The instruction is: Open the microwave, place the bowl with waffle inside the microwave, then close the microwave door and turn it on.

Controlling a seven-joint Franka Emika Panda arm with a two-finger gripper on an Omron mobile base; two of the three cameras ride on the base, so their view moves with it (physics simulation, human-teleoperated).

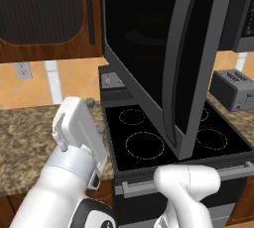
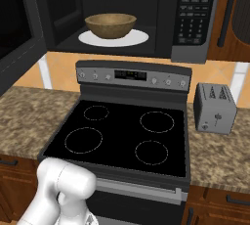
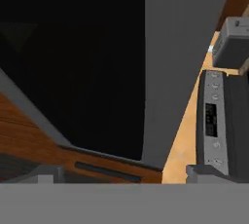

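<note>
Three views, one stage: bowl loaded, door awaiting closing. Wide black box-shaped microwave (image 2: 122,13) hangs above black glass-topped stove (image 2: 122,136); its large glossy black glass door in dark grey frame (image 1: 149,48) stands swung open over the burners. Right base view alone shows the brown wooden bowl (image 2: 110,25) on the white plate (image 2: 113,38) inside; waffle not discernible. Hand view: two grey fingertips (image 3: 41,174) set wide apart, holding nothing, facing the door. Next move likely calls for pushing the door shut, then reaching the keypad (image 2: 191,16).
</note>
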